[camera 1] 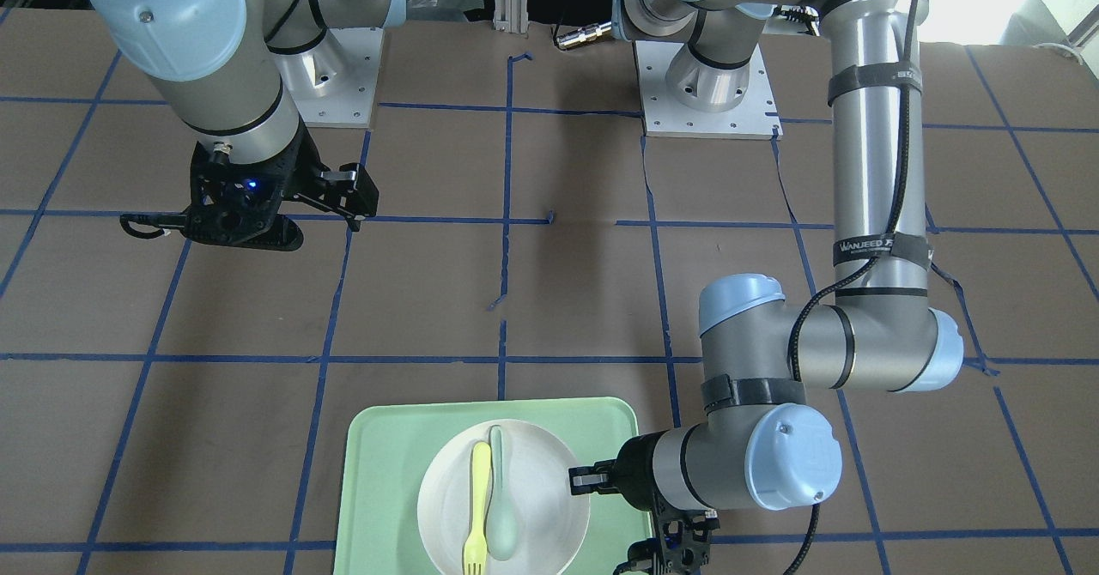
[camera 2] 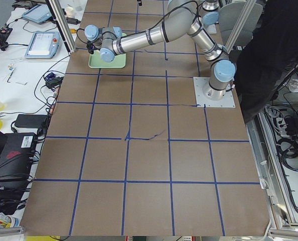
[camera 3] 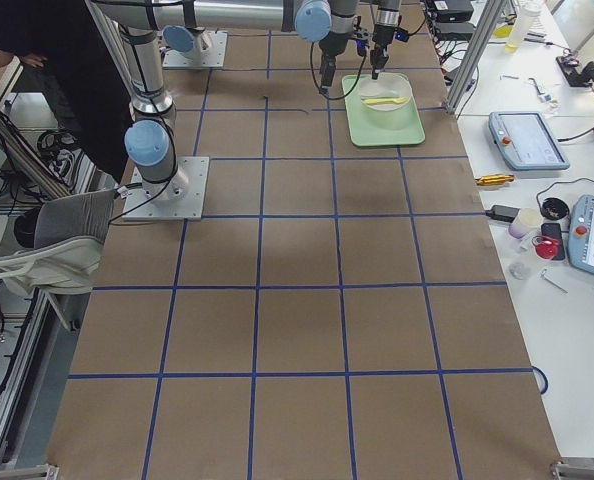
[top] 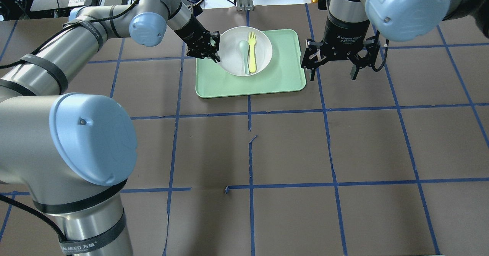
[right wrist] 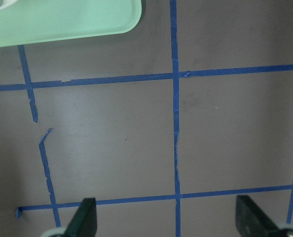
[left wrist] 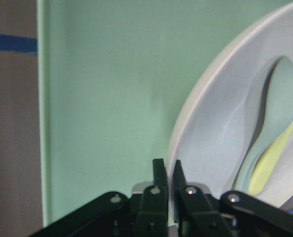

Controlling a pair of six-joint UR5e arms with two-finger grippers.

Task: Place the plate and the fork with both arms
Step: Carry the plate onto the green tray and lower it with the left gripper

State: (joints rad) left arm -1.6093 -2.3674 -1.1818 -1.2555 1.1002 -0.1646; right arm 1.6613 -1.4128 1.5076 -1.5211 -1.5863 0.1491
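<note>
The off-white plate [top: 233, 59] is held just above the mint-green tray [top: 252, 84] at the far middle of the table. The pale-yellow fork [top: 252, 53] lies in the plate, beside a grey-green spoon [top: 244, 55]. My left gripper [top: 212, 51] is at the plate's left rim. In the left wrist view its fingers [left wrist: 159, 173] are pinched on the rim of the plate [left wrist: 210, 123]. My right gripper [top: 332, 67] hangs open and empty above the table, just right of the tray. In the front-facing view the plate [camera 1: 541, 489], fork [camera 1: 477, 506] and left gripper [camera 1: 584, 478] also show.
The tray [camera 1: 386, 472] sits near the table's far edge from the robot. The brown table top carries a blue tape grid. The right wrist view shows the tray's corner [right wrist: 62, 19] and bare table. Both arm bases stand at the robot's side.
</note>
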